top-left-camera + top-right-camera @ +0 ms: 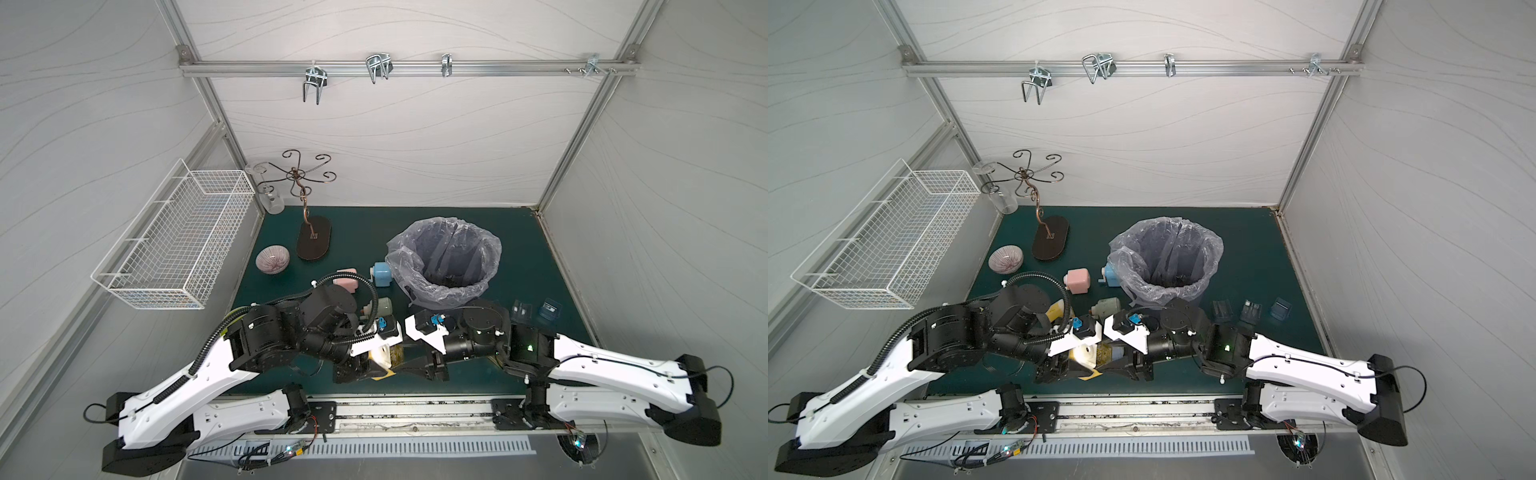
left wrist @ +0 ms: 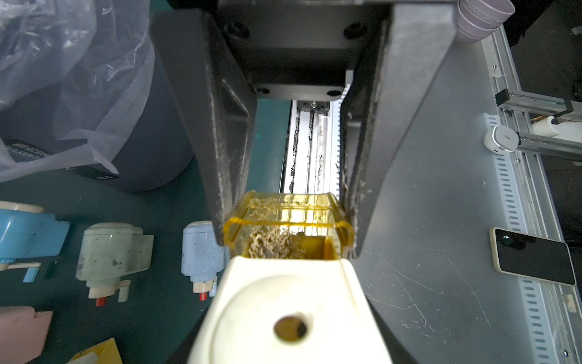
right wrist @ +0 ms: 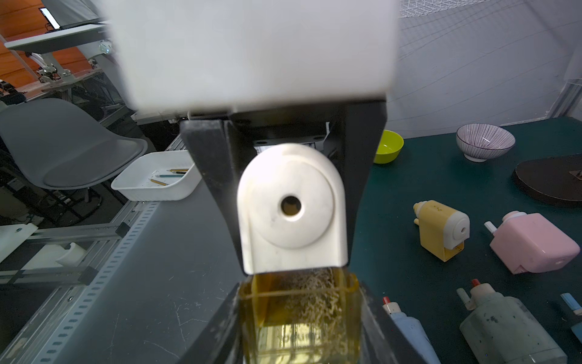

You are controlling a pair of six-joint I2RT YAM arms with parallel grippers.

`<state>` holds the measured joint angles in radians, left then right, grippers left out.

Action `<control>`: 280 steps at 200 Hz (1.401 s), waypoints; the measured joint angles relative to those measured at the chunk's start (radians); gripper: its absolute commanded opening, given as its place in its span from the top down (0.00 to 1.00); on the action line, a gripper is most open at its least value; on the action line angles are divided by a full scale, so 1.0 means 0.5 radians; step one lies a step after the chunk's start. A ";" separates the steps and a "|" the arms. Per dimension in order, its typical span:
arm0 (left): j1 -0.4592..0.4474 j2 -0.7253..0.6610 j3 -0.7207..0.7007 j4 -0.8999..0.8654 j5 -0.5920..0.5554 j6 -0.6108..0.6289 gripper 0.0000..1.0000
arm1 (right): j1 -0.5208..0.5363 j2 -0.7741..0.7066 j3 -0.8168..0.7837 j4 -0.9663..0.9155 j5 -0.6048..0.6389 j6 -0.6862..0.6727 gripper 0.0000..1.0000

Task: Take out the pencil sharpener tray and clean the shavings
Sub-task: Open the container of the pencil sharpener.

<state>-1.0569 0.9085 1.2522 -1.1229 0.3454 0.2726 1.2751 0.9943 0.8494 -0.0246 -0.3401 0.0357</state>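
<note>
Tray (image 2: 288, 214), partly drawn out of the sharpener (image 2: 283, 309), hangs between the arms over the mat's (image 1: 519, 257) front edge, near the bin (image 1: 492, 253). Shavings (image 2: 274, 247) lie inside it. Right gripper (image 2: 288, 236) clamps the tray; left gripper (image 3: 294, 252) clamps the sharpener.

Yellow tray (image 2: 291, 209) with shavings (image 2: 274, 244) in right gripper (image 2: 290, 249), partly inside white sharpener (image 2: 283, 296).

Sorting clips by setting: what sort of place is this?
Likely a lab robot cell, not a home: white panels on an aluminium frame box in a green mat where several pencil sharpeners lie, and a grey chair and a tub of pencils sit outside.
</note>
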 measured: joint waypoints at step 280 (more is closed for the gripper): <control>-0.048 -0.037 -0.007 -0.294 -0.095 0.014 1.00 | -0.145 -0.349 -0.068 -0.262 0.140 -0.003 1.00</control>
<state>-1.0809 0.8902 1.2488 -1.2697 0.2981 0.2798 1.2026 0.8200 0.8154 -0.1555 -0.2703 0.0341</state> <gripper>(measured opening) 0.501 0.514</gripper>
